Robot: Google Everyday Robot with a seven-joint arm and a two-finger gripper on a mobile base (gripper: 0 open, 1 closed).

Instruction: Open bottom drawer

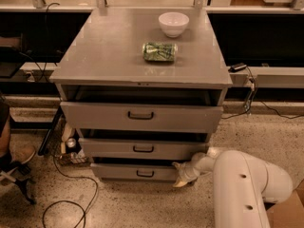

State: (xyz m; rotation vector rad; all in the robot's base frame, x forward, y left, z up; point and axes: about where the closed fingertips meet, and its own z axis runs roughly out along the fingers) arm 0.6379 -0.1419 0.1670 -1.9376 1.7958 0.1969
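Low, claw (183,175) beside bottom drawer (123,172) (right).

bottom drawer (116,172) slightly out, gripper (182,175) at corner

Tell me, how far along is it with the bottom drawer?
Done: the gripper sits at the right end of the bottom drawer. In hand: it seems to be working that edge. Left: only a narrow dark gap shows above the front, so most of the pull.

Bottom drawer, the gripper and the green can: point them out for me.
bottom drawer (116,172): camera view, left part of its front panel.
gripper (182,175): camera view, on its tip, at the bottom drawer's right end.
green can (160,51): camera view, mid-body, lying on the cabinet top (109,46).
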